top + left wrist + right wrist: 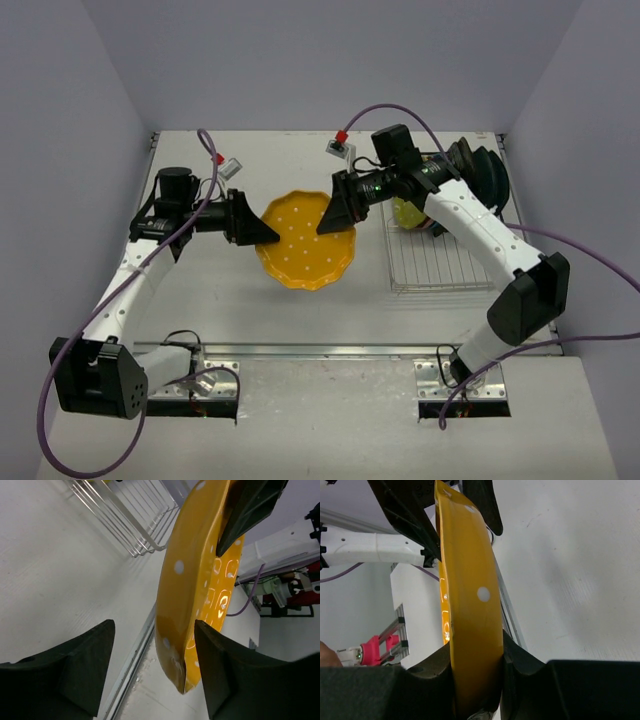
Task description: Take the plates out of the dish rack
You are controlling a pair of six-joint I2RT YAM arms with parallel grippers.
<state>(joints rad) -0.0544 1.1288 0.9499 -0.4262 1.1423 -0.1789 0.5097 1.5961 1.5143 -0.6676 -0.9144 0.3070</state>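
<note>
Right pincer (pixel 476 672) pinches the plate (pixel 300 245) by its rim; the opposite rim lies inside the spread left pincer (pixel 152 635).

Racked plates (pixel 488 172) partly hidden behind right arm (pixel 470 215); dish rack (pixel 125 515) cropped by frame edge in left wrist view.

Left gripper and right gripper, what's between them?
The orange plate, seen from the top camera: the right gripper clamps one edge, and the left gripper straddles the opposite edge, open.
</note>
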